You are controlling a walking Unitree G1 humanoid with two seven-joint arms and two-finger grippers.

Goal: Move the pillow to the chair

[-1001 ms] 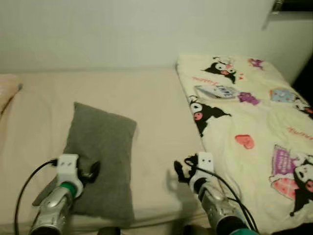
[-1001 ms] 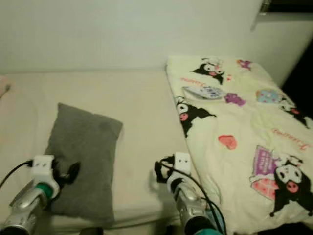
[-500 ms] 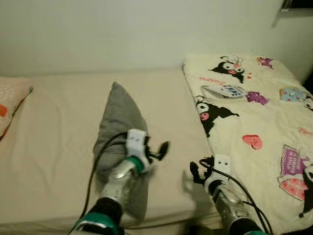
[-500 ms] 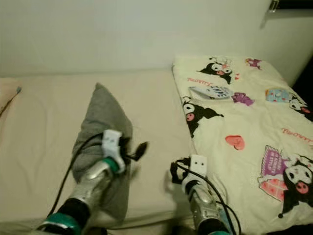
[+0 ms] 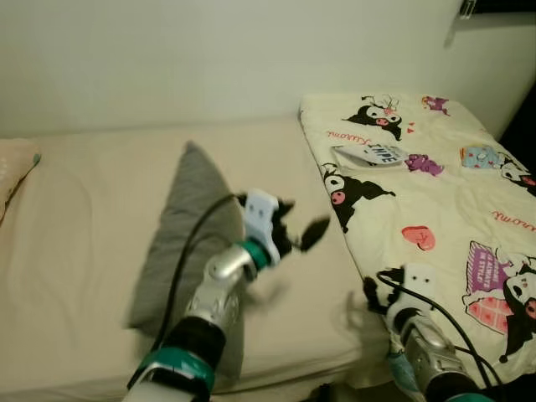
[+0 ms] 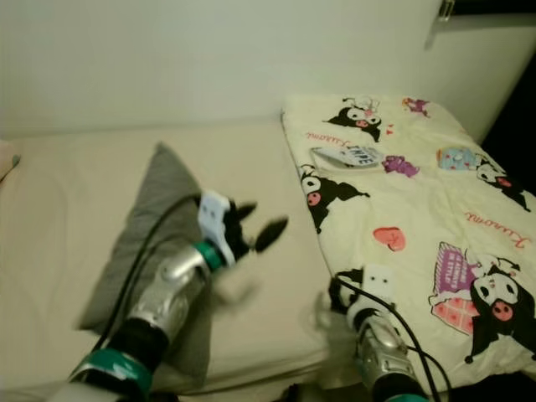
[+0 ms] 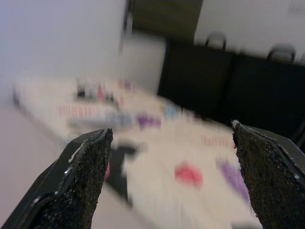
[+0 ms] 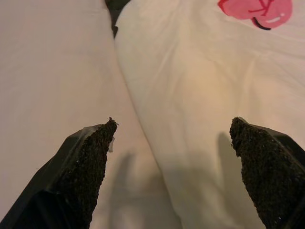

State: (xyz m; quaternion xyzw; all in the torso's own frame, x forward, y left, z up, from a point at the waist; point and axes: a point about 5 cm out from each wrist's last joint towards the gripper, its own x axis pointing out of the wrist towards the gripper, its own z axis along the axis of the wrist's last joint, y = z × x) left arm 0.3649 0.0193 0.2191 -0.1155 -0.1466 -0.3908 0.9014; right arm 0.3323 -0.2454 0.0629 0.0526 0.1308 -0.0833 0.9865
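A grey pillow (image 5: pixel 182 219) lies on the beige bed sheet (image 5: pixel 84 209), crumpled, with one corner raised toward the wall. My left arm reaches across its near side. The left gripper (image 5: pixel 300 224) hangs just past the pillow's right edge, open with nothing in it, pointing toward the cartoon blanket (image 5: pixel 435 184). In the left wrist view its fingers (image 7: pixel 76 181) stand wide apart over a blurred view of that blanket. My right gripper (image 5: pixel 374 295) is low at the blanket's near left edge. Its fingers (image 8: pixel 81 167) are spread over sheet and blanket, open and empty.
The bed runs along a pale wall. A patterned cushion (image 5: pixel 12 167) peeks in at the far left. The cartoon blanket covers the bed's right part. Dark furniture (image 7: pixel 224 81) shows blurred beyond the bed in the left wrist view.
My left arm swung from the pillow's left side across it to the right. The flat pillow got pushed up and crumpled. The right gripper drifted right. The camera shifted too.
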